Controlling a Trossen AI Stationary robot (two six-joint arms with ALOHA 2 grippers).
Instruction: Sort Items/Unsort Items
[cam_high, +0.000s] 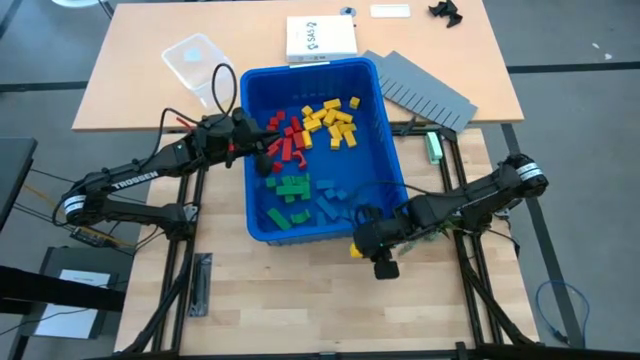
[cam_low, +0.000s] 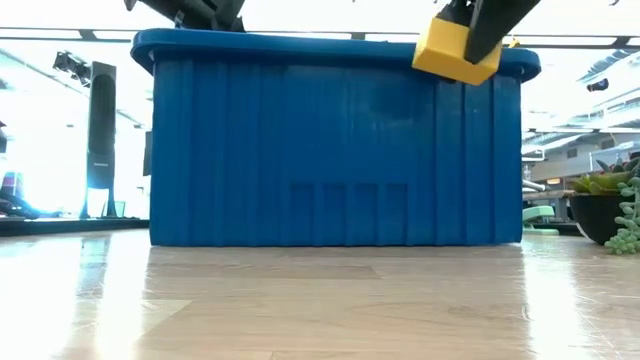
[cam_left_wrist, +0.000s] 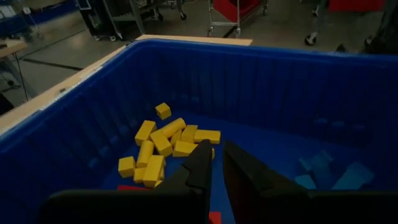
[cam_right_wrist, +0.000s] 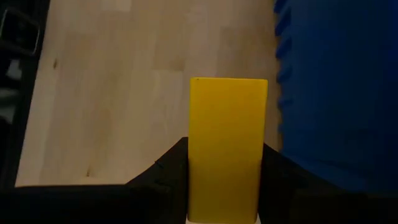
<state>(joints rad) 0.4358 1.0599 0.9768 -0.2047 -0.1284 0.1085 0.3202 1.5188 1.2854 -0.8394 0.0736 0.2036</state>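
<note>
From above, the right claw (cam_high: 362, 246) hangs just outside the near wall of the blue bin (cam_high: 385, 115), pinching a yellow block (cam_high: 356, 252) over the bench (cam_high: 290, 300). The left claw (cam_high: 262, 152) reaches over the bin's left rim, above the red blocks (cam_high: 285, 135); yellow blocks (cam_high: 335, 120) lie beyond it, green blocks (cam_high: 292, 187) and blue blocks (cam_high: 335, 205) nearer the right claw.

At bench height, the yellow block (cam_low: 455, 50) hangs in the right claw at the level of the bin's rim (cam_low: 330, 45).

The left wrist camera shows the left claw (cam_left_wrist: 216, 163) pressed nearly together and empty, with yellow blocks (cam_left_wrist: 163, 144) ahead of its fingers (cam_left_wrist: 202, 165).

The right wrist camera shows the yellow block (cam_right_wrist: 227, 146) gripped between the fingers (cam_right_wrist: 171, 168), the bin wall (cam_right_wrist: 339, 93) just beside it.
</note>
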